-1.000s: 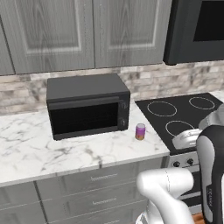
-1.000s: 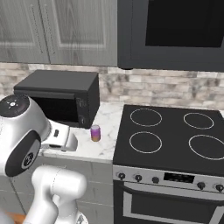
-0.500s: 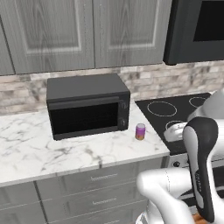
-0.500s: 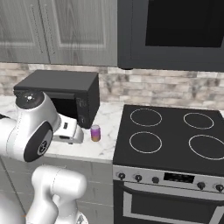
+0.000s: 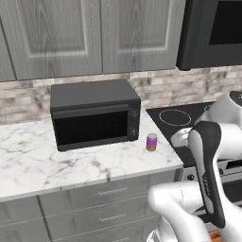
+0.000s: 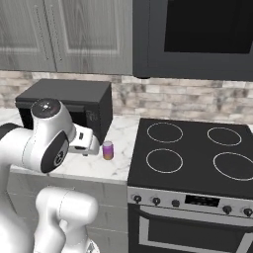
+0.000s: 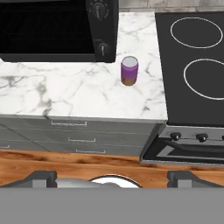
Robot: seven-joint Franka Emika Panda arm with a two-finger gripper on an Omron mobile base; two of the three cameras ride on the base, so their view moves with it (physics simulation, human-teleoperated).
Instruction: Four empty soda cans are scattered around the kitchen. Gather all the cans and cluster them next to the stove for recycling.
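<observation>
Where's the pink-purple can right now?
The pink-purple can stands upright on the marble counter, between the microwave's front right corner and the stove, apart from both.

Looked polished and smooth, the white grey-veined marble counter (image 5: 71,163), catching a soft sheen. Showed glossy purple-pink sides and a silvery metal top, the small soda can (image 7: 129,70). Gleamed dark and glassy, the flat black stove (image 6: 197,163) with thin white rings, over a brushed steel front. Came across matt and slightly dull, the boxy black microwave (image 5: 94,118), with a shinier dark door. Carried visible wood grain under a grey stain, the panelled cabinets (image 5: 94,38). Seemed rough and uneven, the grey-brown stone-brick backsplash (image 6: 197,99). Glowed warm and lightly varnished, the orange-brown wood floor (image 7: 65,162).
</observation>
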